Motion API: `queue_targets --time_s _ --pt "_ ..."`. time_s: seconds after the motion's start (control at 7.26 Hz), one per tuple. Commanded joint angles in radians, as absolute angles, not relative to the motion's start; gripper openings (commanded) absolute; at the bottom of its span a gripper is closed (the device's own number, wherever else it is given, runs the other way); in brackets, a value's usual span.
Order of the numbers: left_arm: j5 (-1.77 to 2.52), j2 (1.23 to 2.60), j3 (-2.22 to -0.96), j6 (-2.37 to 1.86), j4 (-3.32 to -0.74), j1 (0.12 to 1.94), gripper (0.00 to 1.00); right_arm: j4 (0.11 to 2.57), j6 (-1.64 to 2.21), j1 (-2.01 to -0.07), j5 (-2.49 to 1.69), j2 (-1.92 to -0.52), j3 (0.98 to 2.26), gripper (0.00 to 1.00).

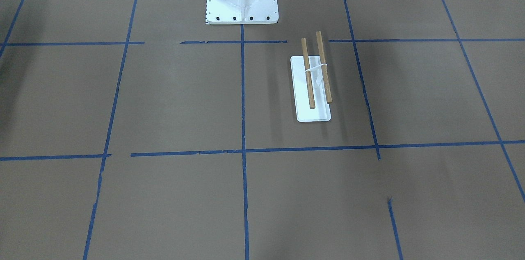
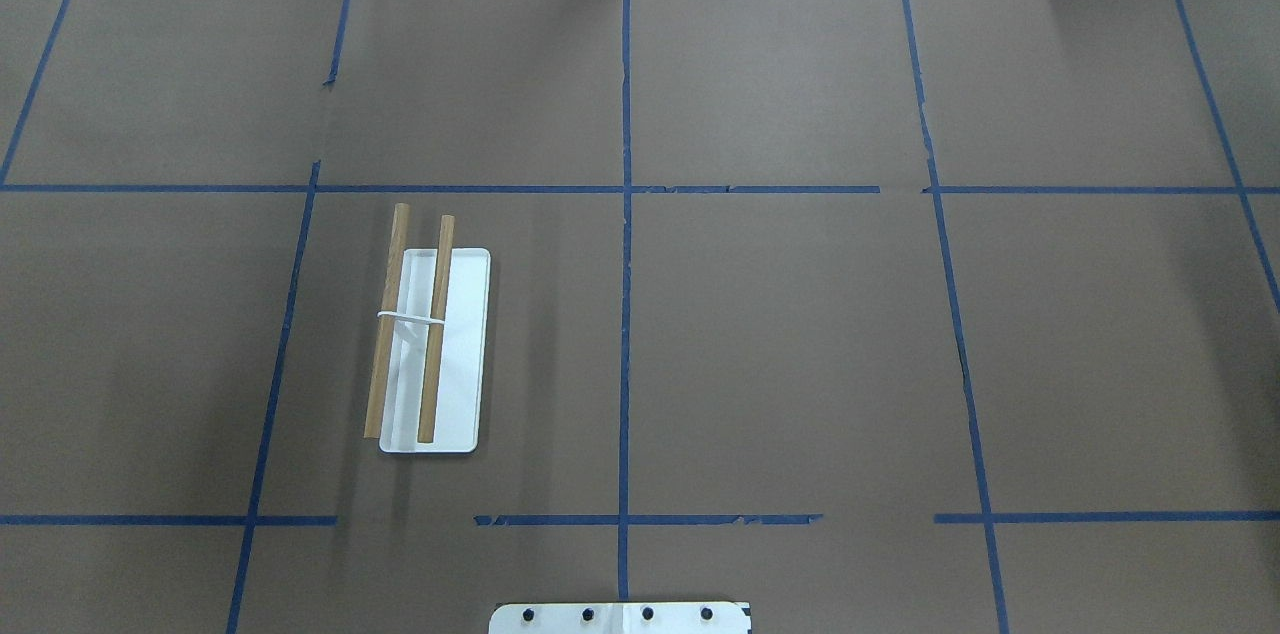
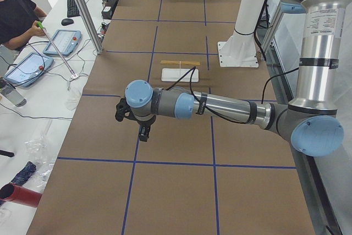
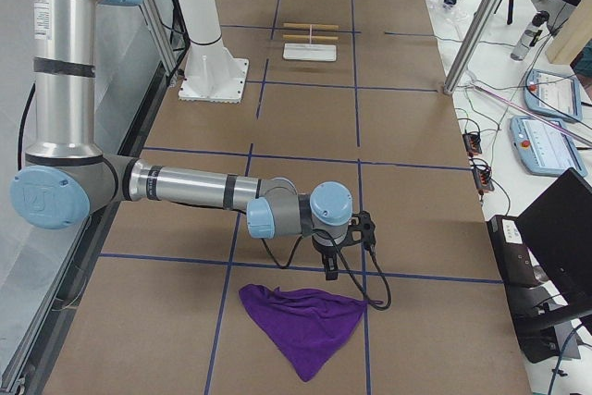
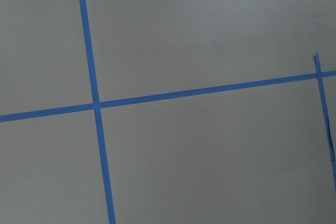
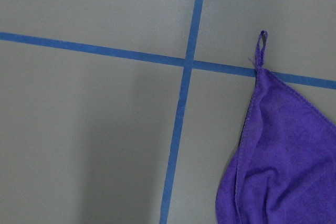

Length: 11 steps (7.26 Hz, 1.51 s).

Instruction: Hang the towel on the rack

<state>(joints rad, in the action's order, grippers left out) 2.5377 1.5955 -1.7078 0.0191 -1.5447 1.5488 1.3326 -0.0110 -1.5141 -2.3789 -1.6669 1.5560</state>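
Note:
The rack (image 2: 462, 344) has a white base and two wooden rods; it stands on the robot's left half of the table, also seen in the front view (image 1: 313, 114). The purple towel (image 4: 301, 326) lies crumpled flat at the table's right end; its corner with a loop shows in the right wrist view (image 6: 283, 161). My right gripper (image 4: 331, 261) hangs well above the table, close to the towel's edge. My left gripper (image 3: 144, 133) hangs over bare table at the left end, well away from the rack (image 3: 180, 74). I cannot tell whether either gripper is open or shut.
The large white bolted pedestal (image 1: 242, 5) stands at the robot's side of the table, mid-length. Blue tape lines cross the brown table cover. A person (image 3: 14, 15), tablets and metal posts (image 3: 82, 12) are beside the table's far edge.

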Motion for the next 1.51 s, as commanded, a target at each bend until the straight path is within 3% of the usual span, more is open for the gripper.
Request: queue_targets --time_s 0.0,0.14,0.55,0.83,1.38 --pt "2.534 1.601 -1.701 0.018 -1.545 1.548 1.0 1.33 -0.011 -1.503 -2.343 -1.66 1.542 1.0" --pt "2.534 1.603 -1.712 0.015 -1.545 1.548 1.0 1.33 -0.011 -1.484 -2.317 -1.613 1.511 1.0" --pt "2.536 1.603 -1.712 0.017 -1.545 1.548 1.0 1.327 -0.012 -1.424 -2.284 -1.412 1.263 0.93" --pt "2.54 1.603 -1.709 0.017 -1.545 1.548 1.0 1.244 -0.009 -1.384 -2.198 -1.378 1.162 0.91" --pt "2.54 1.603 -1.71 0.018 -1.545 1.548 1.0 1.243 -0.009 -1.373 -2.171 -1.332 1.047 0.78"
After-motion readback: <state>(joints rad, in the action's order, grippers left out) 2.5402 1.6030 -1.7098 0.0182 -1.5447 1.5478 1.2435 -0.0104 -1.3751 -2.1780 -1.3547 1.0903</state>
